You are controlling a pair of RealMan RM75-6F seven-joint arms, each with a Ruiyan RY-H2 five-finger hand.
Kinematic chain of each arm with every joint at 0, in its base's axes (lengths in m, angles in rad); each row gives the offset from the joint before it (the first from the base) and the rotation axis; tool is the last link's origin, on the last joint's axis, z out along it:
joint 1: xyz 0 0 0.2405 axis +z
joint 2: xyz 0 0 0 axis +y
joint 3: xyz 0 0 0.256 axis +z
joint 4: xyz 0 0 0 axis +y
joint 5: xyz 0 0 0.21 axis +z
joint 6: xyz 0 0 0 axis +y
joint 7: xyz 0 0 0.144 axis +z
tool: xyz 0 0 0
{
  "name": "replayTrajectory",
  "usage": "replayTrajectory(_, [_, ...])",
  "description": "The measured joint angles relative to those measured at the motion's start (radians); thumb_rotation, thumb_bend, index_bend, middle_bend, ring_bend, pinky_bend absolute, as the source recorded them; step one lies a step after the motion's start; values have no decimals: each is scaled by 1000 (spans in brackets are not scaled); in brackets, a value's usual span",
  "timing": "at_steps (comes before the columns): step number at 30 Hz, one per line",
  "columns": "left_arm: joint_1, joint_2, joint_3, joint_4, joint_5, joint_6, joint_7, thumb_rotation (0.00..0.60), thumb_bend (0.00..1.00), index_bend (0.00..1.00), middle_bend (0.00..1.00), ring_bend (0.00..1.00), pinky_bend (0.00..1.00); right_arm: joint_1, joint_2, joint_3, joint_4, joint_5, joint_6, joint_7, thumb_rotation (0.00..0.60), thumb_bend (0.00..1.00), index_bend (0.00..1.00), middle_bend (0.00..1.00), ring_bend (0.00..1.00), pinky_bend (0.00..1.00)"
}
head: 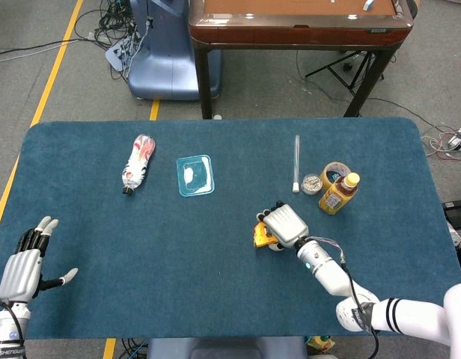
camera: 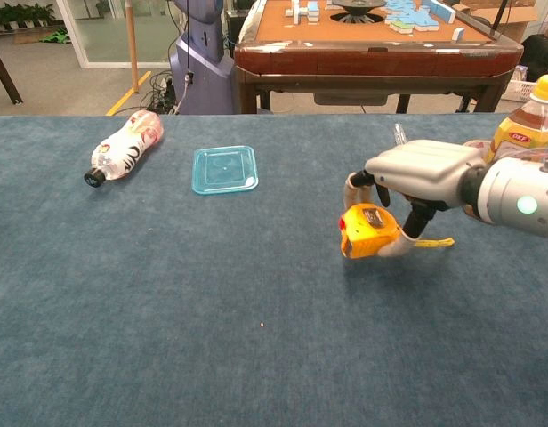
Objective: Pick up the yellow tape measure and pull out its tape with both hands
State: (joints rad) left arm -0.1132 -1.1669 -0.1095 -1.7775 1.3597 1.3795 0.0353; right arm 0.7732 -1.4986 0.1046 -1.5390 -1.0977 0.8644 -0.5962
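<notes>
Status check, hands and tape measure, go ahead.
Right hand grips yellow tape measure, lifted off table. Left hand open, far off. Nothing between them.

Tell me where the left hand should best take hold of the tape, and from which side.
Probably at the tape tip, the short yellow strip sticking out toward the bottle side of the case, low over the table. The right hand holds the case, so the left hand should cross over and pinch the tip from above.

tape measure point(camera: 367, 231): yellow (black top) | table point(camera: 167, 311): teal | lid point(camera: 224, 169): clear blue
</notes>
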Motion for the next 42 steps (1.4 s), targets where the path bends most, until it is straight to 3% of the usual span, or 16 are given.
replayTrajectory(10, [-133, 8, -79, -80, -95, -173, -75, 600, 145, 0, 0, 0, 0, 55, -16, 88, -151, 192, 121, -141, 600, 571, 700, 667, 507, 280])
replayTrajectory(18, [-240, -57, -138, -130, -225, -263, -80, 600, 145, 0, 0, 0, 0, 110, -49, 133, -250, 338, 243, -271, 600, 588, 724, 701, 593, 365])
replayTrajectory(29, [-331, -211, -173, -140, -340, -244, 22, 600, 144, 0, 0, 0, 0, 178, -141, 184, -299, 433, 390, -352, 600, 622, 768, 742, 672, 451])
replayTrajectory(42, [-381, -373, -212, -132, -415, -167, 31, 600, 144, 0, 0, 0, 0, 221, -257, 228, -244, 473, 435, -319, 600, 649, 794, 761, 720, 494])
